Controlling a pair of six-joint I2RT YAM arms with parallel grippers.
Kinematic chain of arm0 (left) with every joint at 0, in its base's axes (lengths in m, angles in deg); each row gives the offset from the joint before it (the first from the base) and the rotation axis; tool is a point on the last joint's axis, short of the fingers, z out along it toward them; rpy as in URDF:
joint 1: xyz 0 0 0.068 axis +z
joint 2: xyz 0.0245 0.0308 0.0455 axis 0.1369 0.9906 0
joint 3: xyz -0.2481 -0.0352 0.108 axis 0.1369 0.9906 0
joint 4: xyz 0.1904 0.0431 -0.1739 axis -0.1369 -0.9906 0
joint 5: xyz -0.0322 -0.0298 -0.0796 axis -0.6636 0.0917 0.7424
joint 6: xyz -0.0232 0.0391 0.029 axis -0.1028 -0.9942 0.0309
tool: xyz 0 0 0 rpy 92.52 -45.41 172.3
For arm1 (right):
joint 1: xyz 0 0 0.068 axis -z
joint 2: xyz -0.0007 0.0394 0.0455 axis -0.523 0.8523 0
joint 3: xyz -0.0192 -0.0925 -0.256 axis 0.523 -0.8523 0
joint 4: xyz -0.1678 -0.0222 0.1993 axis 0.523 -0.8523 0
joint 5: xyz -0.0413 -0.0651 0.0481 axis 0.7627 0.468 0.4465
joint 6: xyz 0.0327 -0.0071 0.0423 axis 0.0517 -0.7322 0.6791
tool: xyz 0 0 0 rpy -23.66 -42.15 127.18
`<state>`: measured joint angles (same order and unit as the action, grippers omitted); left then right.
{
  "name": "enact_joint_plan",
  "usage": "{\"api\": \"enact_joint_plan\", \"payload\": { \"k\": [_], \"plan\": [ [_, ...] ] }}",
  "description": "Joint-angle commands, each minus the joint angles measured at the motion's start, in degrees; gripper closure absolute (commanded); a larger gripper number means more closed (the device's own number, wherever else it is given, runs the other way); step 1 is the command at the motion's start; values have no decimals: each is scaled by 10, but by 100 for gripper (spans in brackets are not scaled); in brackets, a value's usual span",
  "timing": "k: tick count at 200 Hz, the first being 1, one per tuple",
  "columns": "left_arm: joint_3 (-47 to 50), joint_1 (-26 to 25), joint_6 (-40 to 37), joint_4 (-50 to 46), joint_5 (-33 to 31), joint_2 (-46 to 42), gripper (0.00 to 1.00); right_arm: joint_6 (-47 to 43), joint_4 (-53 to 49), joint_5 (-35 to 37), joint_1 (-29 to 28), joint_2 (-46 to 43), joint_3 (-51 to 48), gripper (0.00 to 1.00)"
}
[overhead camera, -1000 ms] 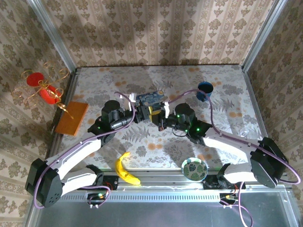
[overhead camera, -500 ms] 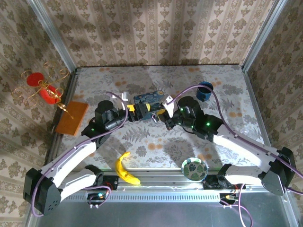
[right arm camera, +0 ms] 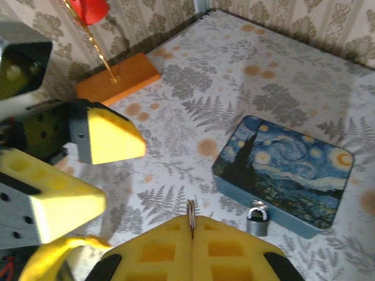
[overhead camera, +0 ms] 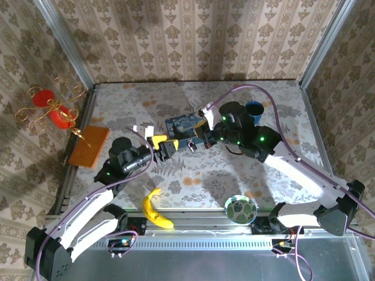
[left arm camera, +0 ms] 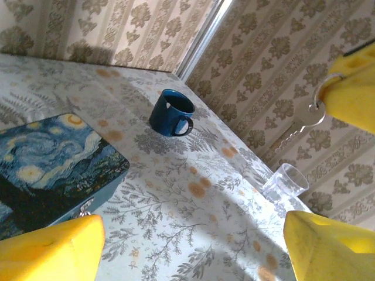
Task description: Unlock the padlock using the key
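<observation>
The padlock [right arm camera: 256, 219], a tiny grey body with a silvery shackle, hangs on the near side of the blue starry-night tin [right arm camera: 287, 164] [overhead camera: 185, 124]. My right gripper [right arm camera: 191, 225] [overhead camera: 203, 139] is shut on the key's ring just in front of that tin. In the left wrist view the silvery key [left arm camera: 304, 120] dangles below the right gripper's yellow fingers [left arm camera: 351, 88]. My left gripper [left arm camera: 193, 252] [overhead camera: 164, 146] stands open and holds nothing, a short way left of the tin. Its yellow fingers [right arm camera: 111, 134] show at the left of the right wrist view.
A blue mug [overhead camera: 254, 111] [left arm camera: 171, 112] stands behind the right arm, and a clear plastic cup [left arm camera: 284, 182] beyond it. A banana [overhead camera: 157, 211] and a patterned dish [overhead camera: 240, 209] lie near the front edge. An orange wooden block [overhead camera: 89, 146] and a red candle stand [overhead camera: 50, 108] sit at the left.
The left gripper has opened and drawn back down-left, away from the tin. The right gripper, still shut, has moved up and right with the key.
</observation>
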<state>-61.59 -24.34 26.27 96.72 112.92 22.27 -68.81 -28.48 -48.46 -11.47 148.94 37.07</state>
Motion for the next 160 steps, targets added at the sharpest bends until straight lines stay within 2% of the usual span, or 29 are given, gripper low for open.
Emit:
{"api": "enact_joint_plan", "payload": {
  "k": [1,34,75,91,116,141,160],
  "plan": [
    [10,-7,-80,76,45,-4,20,42,-26,-47,4,-7,28,100],
    [10,-37,-179,104,28,1,22,62,-10,-111,6,-15,32,100],
    [-4,-57,-209,143,75,32,25,79,20,-130,8,-27,15,100],
    [-8,-62,-223,143,72,39,32,87,36,-139,9,-29,6,100],
    [-17,-69,-240,145,58,47,52,96,54,-151,9,-29,-3,100],
    [-30,-82,-256,142,60,56,51,99,62,-154,10,-29,-11,100],
    [-48,-82,-240,132,94,75,50,93,76,-170,10,-31,-18,100]
  ]
}}
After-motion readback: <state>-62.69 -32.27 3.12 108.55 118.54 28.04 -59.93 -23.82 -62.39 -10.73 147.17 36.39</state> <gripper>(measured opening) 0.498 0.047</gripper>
